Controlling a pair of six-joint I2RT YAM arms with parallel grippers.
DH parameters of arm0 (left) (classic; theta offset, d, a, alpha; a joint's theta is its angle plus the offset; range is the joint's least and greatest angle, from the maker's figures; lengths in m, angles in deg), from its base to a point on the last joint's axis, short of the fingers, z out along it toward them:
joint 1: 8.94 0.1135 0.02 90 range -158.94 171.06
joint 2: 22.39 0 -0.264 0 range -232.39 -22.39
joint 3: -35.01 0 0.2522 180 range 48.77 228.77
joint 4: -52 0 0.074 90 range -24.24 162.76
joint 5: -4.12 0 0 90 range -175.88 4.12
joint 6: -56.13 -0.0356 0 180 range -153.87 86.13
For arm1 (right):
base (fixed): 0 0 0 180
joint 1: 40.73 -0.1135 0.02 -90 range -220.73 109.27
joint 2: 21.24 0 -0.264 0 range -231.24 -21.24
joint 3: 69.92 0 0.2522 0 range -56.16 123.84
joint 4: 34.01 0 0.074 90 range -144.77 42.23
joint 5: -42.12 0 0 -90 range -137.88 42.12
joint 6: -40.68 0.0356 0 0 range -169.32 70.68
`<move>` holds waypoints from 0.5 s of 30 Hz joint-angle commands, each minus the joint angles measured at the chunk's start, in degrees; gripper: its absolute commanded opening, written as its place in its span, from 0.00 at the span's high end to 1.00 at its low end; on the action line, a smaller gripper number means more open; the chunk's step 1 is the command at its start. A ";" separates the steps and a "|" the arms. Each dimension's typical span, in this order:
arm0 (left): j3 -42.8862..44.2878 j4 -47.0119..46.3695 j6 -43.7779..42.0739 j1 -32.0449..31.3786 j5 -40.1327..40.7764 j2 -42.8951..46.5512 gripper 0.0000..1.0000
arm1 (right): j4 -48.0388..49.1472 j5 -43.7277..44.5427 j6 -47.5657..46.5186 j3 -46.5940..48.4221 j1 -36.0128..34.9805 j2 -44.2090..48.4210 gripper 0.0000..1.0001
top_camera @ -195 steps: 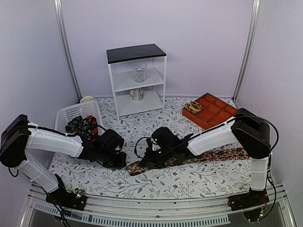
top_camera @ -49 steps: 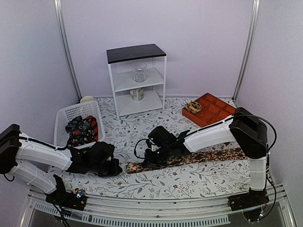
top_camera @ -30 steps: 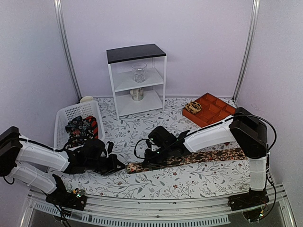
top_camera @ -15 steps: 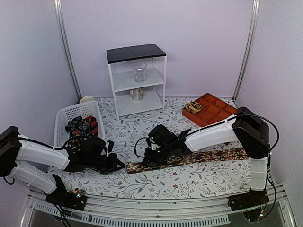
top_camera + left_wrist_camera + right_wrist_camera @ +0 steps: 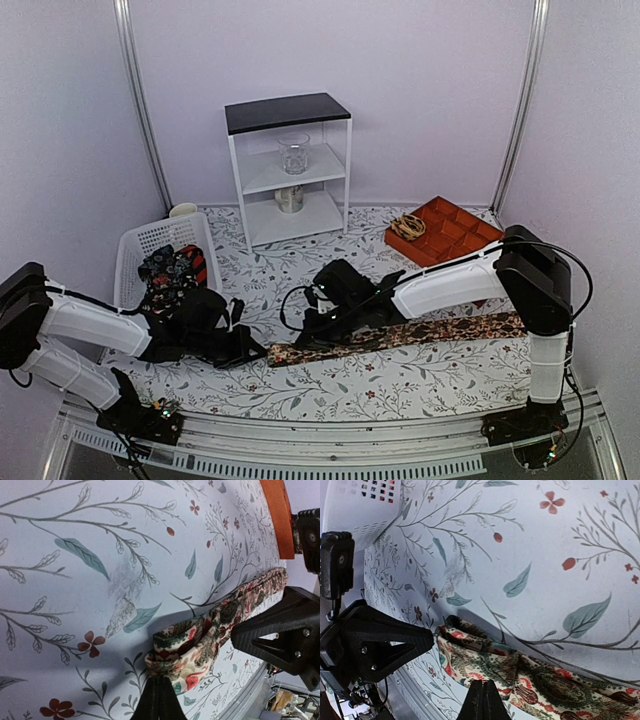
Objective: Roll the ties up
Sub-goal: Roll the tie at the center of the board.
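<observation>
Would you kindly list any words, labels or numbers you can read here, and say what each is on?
None can be read.
The tin on the white shelf may carry a label, but it is too small to tell.
The tie, basket and orange tray show no lettering.

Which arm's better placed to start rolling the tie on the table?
Left. Left gripper is shut on the folded tip of the tie; right gripper, shut, sits further along, likelier steadying.
</observation>
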 commanded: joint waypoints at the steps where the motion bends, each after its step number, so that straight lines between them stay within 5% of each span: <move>1: 1.23 0.79 -0.88 0.43 -0.24 -0.85 1.00 | 1.28 -3.15 -1.94 2.84 0.24 -1.33 1.00; 15: 1.04 5.24 -0.59 0.46 1.25 -2.34 1.00 | -3.72 -1.10 -2.50 1.17 0.19 -6.03 1.00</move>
